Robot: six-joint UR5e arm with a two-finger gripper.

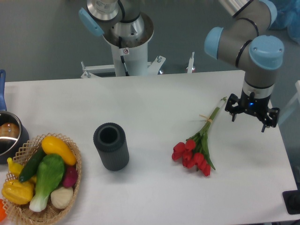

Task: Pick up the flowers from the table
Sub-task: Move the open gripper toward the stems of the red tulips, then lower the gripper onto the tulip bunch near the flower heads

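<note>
The flowers (197, 146), a small bunch of red tulips with thin green stems and a tan band, lie flat on the white table (154, 103) right of centre, heads toward the front and stem ends pointing back right. My gripper (250, 119) hangs open above the table just right of the stem ends, its two dark fingers spread apart with nothing between them. It is not touching the flowers.
A dark cylindrical cup (111, 146) stands upright left of the flowers. A wicker basket (70, 187) with toy vegetables sits at the front left corner, with a metal pot (8, 136) behind it. The table's right edge is close to the gripper.
</note>
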